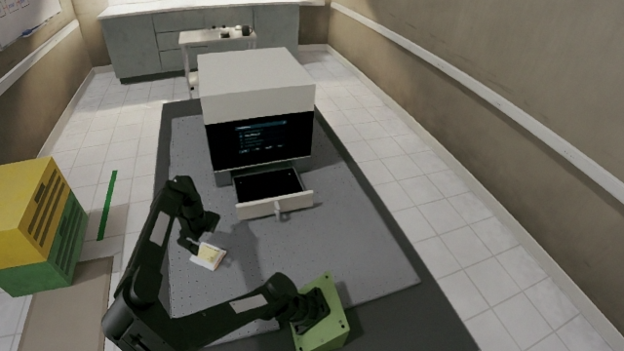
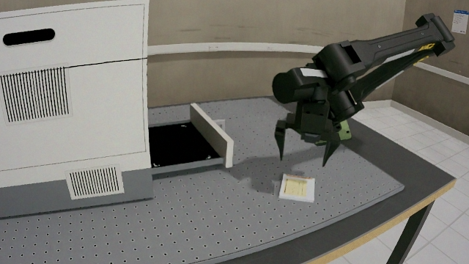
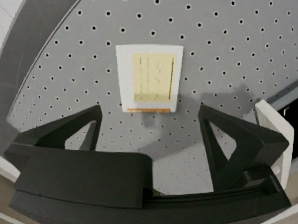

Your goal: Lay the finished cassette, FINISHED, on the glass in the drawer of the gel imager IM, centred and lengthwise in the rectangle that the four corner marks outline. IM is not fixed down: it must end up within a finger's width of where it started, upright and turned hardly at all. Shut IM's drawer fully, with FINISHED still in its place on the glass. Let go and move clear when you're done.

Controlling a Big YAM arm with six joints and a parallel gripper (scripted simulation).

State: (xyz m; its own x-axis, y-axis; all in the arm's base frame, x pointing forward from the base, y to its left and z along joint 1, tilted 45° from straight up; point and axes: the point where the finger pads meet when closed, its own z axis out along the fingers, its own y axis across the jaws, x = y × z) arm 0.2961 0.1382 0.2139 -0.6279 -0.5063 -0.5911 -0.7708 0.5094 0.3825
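Observation:
The finished cassette (image 1: 210,255) (image 2: 297,187) (image 3: 150,78), a white frame with a pale yellow gel window, lies flat on the perforated grey board (image 1: 341,244) (image 2: 183,220) (image 3: 220,23). My gripper (image 2: 303,158) (image 3: 150,109) is open and empty, fingers pointing down, hovering a little above the cassette; in the top view its fingers are mostly hidden by the arm. The gel imager (image 1: 255,97) (image 2: 73,103), a white box with a dark screen, stands upright at the back of the board. Its drawer (image 1: 274,205) (image 2: 212,133) is pulled out, showing dark glass (image 1: 267,184) (image 2: 177,144).
The arm's green base block (image 1: 324,317) sits at the board's near edge. A yellow and green box (image 1: 34,224) stands off the table at the left. The dark table edge (image 2: 421,176) lies just beyond the board.

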